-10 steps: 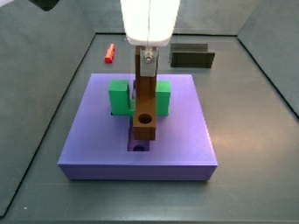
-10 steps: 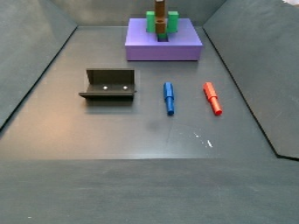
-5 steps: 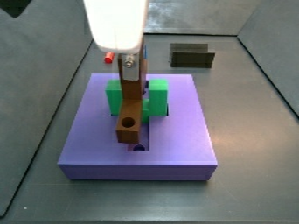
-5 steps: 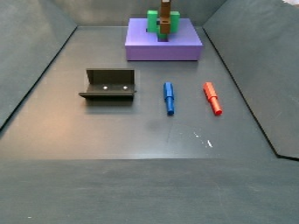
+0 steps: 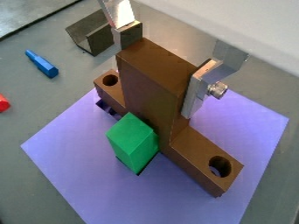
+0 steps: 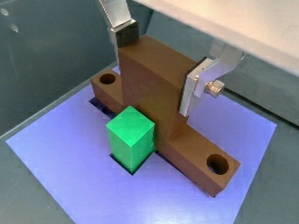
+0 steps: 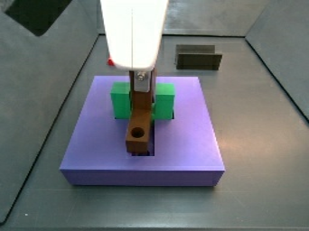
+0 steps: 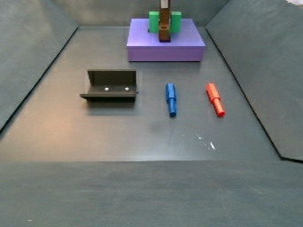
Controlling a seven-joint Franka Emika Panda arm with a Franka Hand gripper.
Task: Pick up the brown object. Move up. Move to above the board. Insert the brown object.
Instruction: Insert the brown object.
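Observation:
The brown object (image 5: 152, 96) is a T-shaped wooden piece with a round hole at each end of its long base. My gripper (image 5: 163, 57) is shut on its upright part, with one finger (image 5: 205, 83) on each side; both wrist views show this (image 6: 162, 59). The base hangs just above the central groove of the lavender board (image 7: 187, 144), right beside a green block (image 6: 131, 136). In a side view the gripper (image 7: 141, 83) hangs over the board's middle with the brown object (image 7: 139, 126) below it. The board (image 8: 183, 49) stands at the far end of the floor.
The dark fixture (image 8: 109, 86) stands on the grey floor, with a blue peg (image 8: 171, 98) and a red peg (image 8: 214, 98) lying beside it. Grey walls enclose the floor. The fixture (image 7: 200, 59) also shows behind the board.
The gripper with the brown object swung left, then came back to the centre line and lower, so the piece now hangs slightly askew just above the groove.

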